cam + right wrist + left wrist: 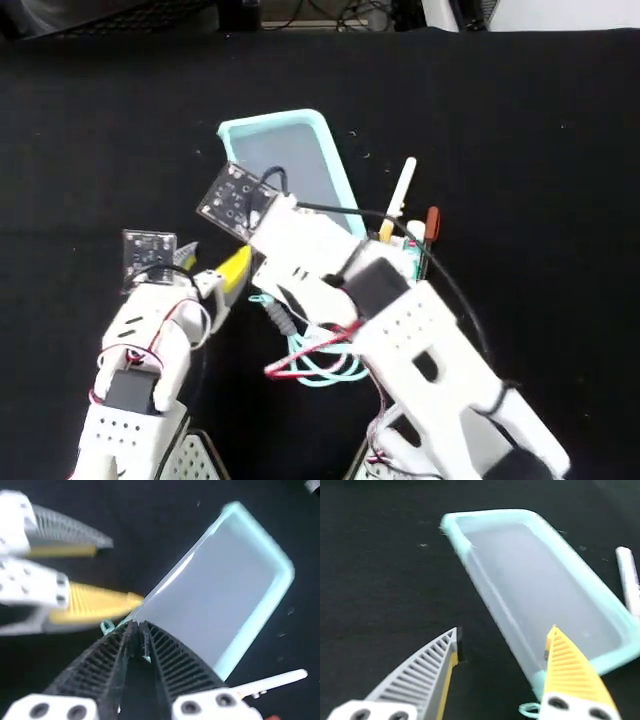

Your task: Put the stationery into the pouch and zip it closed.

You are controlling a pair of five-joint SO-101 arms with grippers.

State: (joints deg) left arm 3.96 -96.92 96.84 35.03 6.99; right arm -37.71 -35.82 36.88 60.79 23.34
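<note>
Black cloth covers the table, and the pouch, a pale translucent case with a teal rim, lies flat near its middle, slanting away from the arms. The stationery sits outside the pouch, just beside its long edge on the right arm's side: a white pen lies at a slant, and an orange-capped pen lies close by, partly hidden by the right arm.

The left pincer is released, its grey finger and yellow finger spread wide and holding nothing. It hovers at the near end of the pouch, the yellow finger over the pouch's near corner and the grey one over bare table beside it.

The right pincer is clenched at that same near end, its black fingers shut on nothing, well above the pouch's edge. The left pincer's yellow finger lies just beside it.

A loose teal cord loops over the cloth under the right arm, near the arms' bases.
</note>
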